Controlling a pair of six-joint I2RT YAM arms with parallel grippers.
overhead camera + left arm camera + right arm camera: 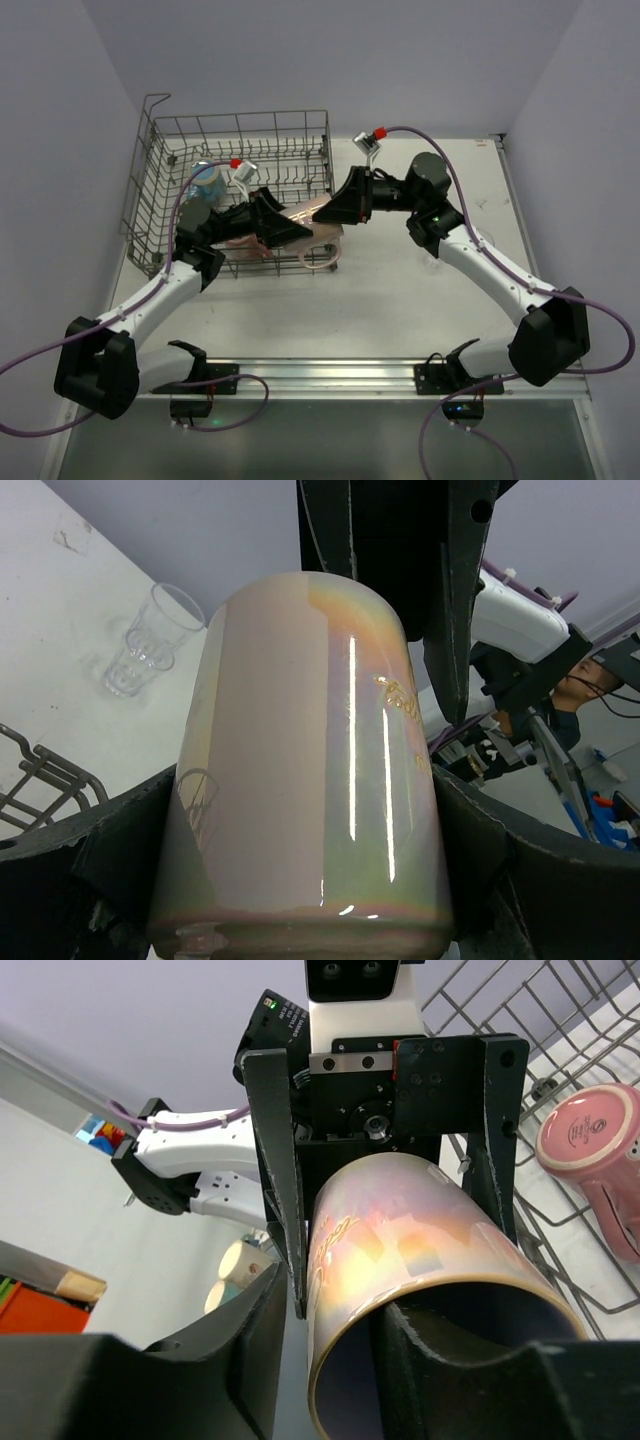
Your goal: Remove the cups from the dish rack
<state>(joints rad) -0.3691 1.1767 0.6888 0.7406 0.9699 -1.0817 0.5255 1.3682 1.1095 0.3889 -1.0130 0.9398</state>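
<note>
Top external view shows a pearly pink-cream mug held on its side in the air over the right-hand end of the dish rack, between the two arms. The left gripper is clamped across the mug's body, with a dark pad pressed to each side in the left wrist view. The right gripper meets the mug at its open end. One of its fingers seems to sit outside the wall and one at the mouth, but whether they are pinching cannot be told. This looks like a handover, and the risk lies in its timing. If the left lets go before the right has a firm hold, the glossy glaze could slip and the mug could drop onto the wire or onto the pink mug lying in the rack below. If both grip and the arms pull apart, the mug could twist out of one hold. A pinch on the rim alone would also let the mug's weight lever it downward. A clear glass tumbler stands on the table, well away from the rack. The mug's handle shows in the top external view. The arms cover much of the rack floor, and a pale rounded shape under the left arm in the right wrist view is too blurred to name.
</note>
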